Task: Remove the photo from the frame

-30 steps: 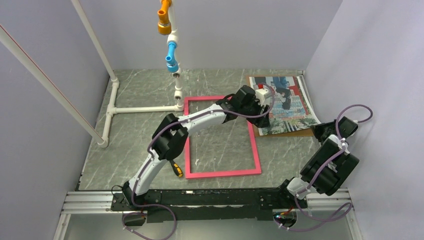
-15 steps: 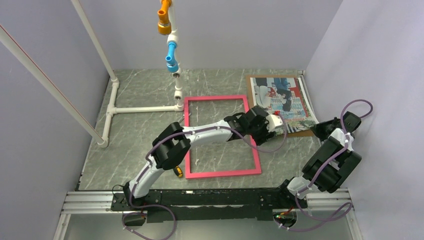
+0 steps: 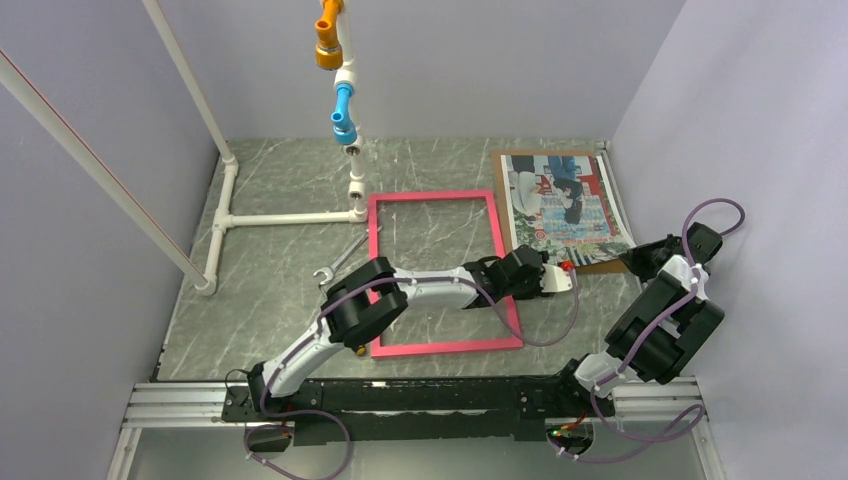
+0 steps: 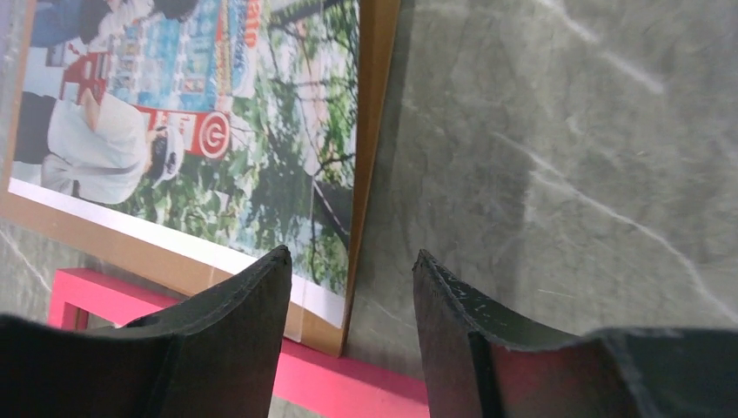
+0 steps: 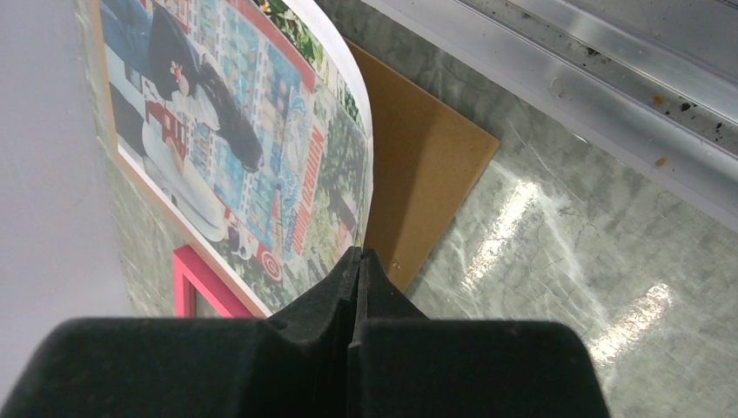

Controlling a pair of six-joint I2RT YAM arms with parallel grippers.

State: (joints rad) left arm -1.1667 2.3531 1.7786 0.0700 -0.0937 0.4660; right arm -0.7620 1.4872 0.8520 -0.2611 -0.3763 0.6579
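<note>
Colourful photo [image 3: 565,205] beside pink frame [image 3: 430,195]

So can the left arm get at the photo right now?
Probably yes: the left gripper hangs open just beside the near corner of the photo, which lies on the backing board, with nothing between them.

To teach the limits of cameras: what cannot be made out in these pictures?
Top view: the left arm covers part of the frame's right side.
Left wrist view: the photo is cut off by the top edge; the left fingers hide its near edge.
Right wrist view: the shut right fingers hide the photo's near corner.
All views: the photo covers most of the board.
</note>
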